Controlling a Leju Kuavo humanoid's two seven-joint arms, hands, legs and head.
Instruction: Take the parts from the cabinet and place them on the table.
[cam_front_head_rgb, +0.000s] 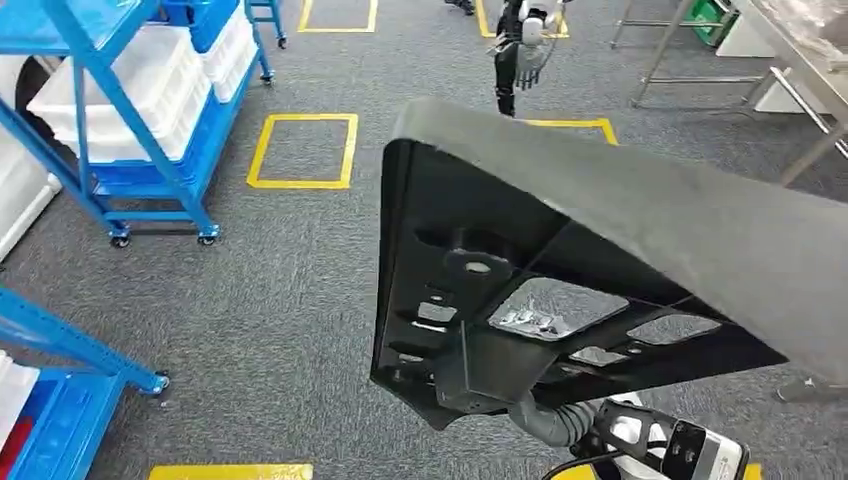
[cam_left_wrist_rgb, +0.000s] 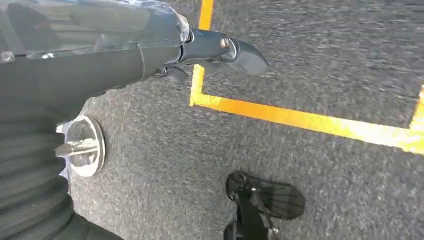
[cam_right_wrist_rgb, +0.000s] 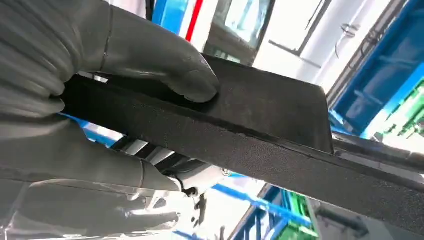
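Head view: I see a large black part (cam_front_head_rgb: 600, 260), a moulded panel with a textured upper face and a ribbed, cut-out underside, held up close in front of the camera above the grey carpet floor (cam_front_head_rgb: 290, 290). Yellow tape squares (cam_front_head_rgb: 303, 150) mark the floor, a blue rack (cam_front_head_rgb: 130, 110) on castors carries white bins (cam_front_head_rgb: 120, 90) at the left, and the metal legs of a desk (cam_front_head_rgb: 800, 90) stand at the far right. Farther off, another robot's arm and hand (cam_front_head_rgb: 520, 60) hang above the carpet. Right wrist view: my right robot hand (cam_right_wrist_rgb: 100, 115) is clamped on the edge of the part (cam_right_wrist_rgb: 260, 125), with the thick grey thumb (cam_right_wrist_rgb: 165, 65) pressed on one face and the fingers (cam_right_wrist_rgb: 90, 165) under the other. Left wrist view: my left robot hand (cam_left_wrist_rgb: 200, 50) hangs over the carpet beside a yellow tape line (cam_left_wrist_rgb: 300, 120), with one dark finger (cam_left_wrist_rgb: 235, 52) pointing outward; I cannot tell whether its fingers are apart or together.
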